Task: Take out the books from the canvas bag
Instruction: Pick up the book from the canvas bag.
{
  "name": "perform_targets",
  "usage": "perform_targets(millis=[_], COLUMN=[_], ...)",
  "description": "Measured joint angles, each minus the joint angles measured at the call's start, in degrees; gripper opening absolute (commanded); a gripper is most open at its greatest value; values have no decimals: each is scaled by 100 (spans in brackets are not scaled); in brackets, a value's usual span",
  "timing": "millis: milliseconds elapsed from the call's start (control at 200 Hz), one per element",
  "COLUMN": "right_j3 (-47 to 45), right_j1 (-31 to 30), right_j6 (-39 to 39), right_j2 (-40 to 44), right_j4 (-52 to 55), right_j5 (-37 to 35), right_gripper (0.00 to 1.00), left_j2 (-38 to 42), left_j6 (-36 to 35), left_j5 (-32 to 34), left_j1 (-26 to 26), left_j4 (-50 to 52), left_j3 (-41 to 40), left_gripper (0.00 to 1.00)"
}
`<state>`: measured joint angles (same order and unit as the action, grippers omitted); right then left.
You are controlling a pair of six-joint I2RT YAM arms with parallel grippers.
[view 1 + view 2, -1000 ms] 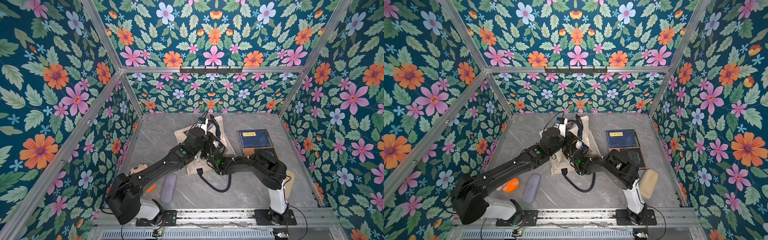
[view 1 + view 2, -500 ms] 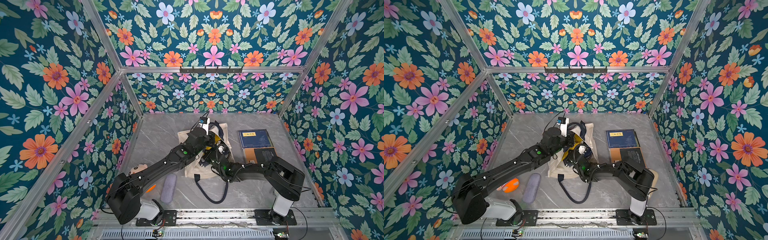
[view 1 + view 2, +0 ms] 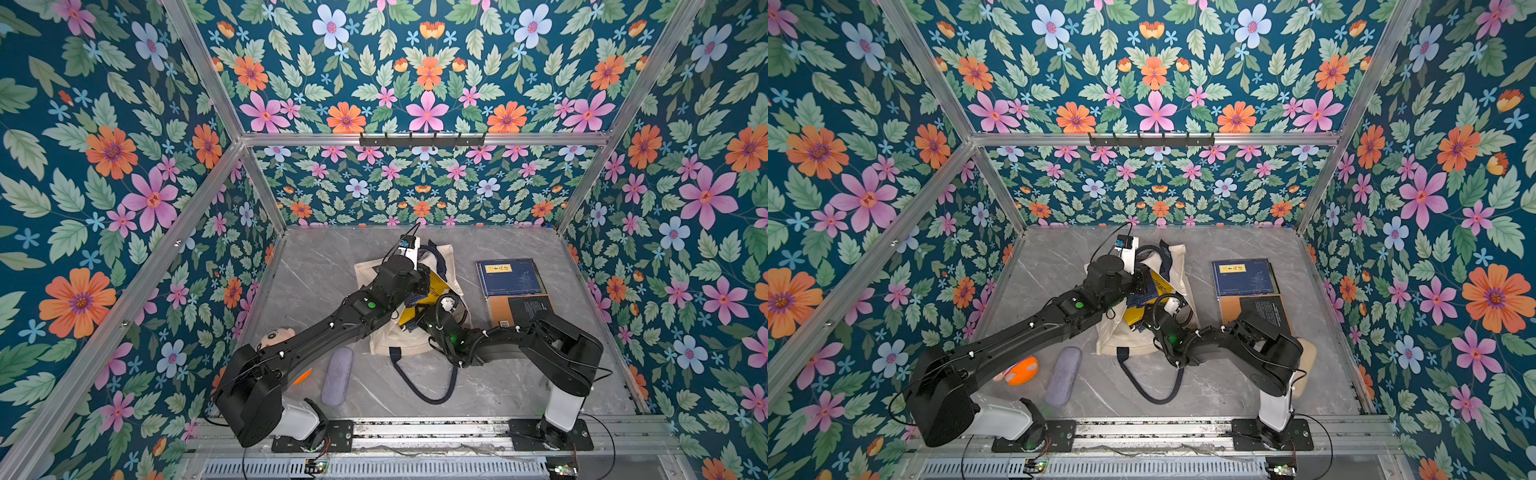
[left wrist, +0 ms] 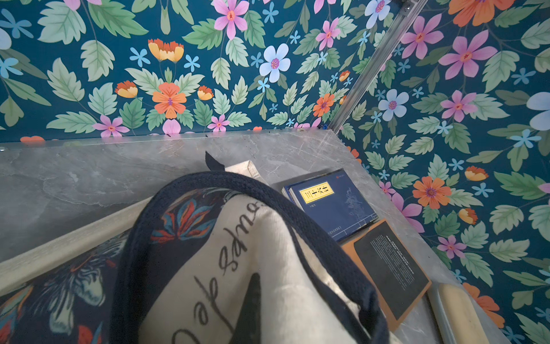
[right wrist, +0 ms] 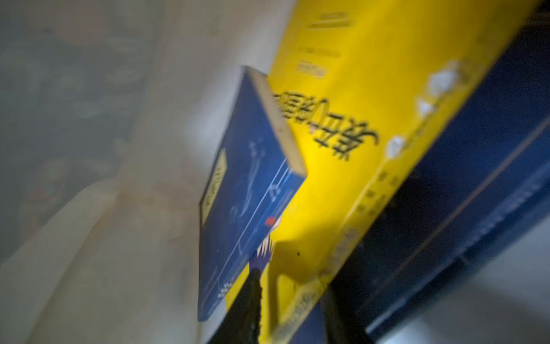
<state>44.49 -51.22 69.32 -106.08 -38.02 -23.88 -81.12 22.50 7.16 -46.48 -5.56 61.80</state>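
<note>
Lying in the middle of the grey surface point(image 3: 328, 266), the canvas bag point(image 3: 390, 343) is cream with navy handles, and both top views show it. Its mouth is open. A yellow book point(image 3: 434, 287) and a blue book point(image 5: 247, 193) show inside it, the blue one right up against the yellow one.

The left claw point(image 4: 252, 293) is pressed together on the cloth of the bag and holds that side up. The cloth rises like a tent in the left wrist view. The right claw point(image 5: 285, 306) reaches into the bag's mouth. Its fingers point(image 5: 248, 300) sit by a corner of the yellow book. The right wrist view is blurry, so it is not clear if the claw is pinching the book or spread apart.

One navy handle point(image 3: 424, 384) lies in a loop on the surface in front of the bag. Two more books lie flat to the right of the bag: a navy book point(image 3: 509, 276) with a yellow label, and a black and orange book point(image 3: 521, 309) touching it on the near side. A lilac pouch point(image 3: 336, 376) and a small doll head point(image 3: 276, 336) lie near the left arm.
</note>
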Motion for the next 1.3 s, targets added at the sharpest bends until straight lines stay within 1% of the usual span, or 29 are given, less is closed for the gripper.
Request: perform_targets(millis=[90,225,300,395,455,560,645,790,950,1170,1300], right_j3=[-2,151,280,382,422,424,350,133,-223,-566,-804], right_j1=[74,98,129,168,188,197,195,188,11,-350,-378], right_j6=[-17,-111,-236,-380,-435,-503,-474,-481,-481,-472,-369], right_j2=[-201,-415,-551,-697,-739,-756,-715,-413,254,1346,1510], right_j4=[-389,-684,-807,-966,-981,-1058,-1281,-1285,-1036,-50,219], right_j5=[13,9,24,74,118,179,273,422,433,293,271], right_gripper=[43,45,43,34,30,17,12,6,0,0,0], left_j2=[-2,-2,-2,-2,-2,-2,-2,-2,0,-2,-2], left_j6=[0,2,2,2,2,0,0,2,26,133,151], left_j5=[2,24,42,63,63,66,66,81,243,520,599], left_j1=[0,4,11,17,17,17,15,4,0,0,4], left_j4=[7,7,7,9,13,44,48,48,50,111,160], left_j3=[0,0,0,0,-2,-2,-2,-2,11,57,70], left_gripper=[0,0,0,0,0,0,0,0,0,0,0])
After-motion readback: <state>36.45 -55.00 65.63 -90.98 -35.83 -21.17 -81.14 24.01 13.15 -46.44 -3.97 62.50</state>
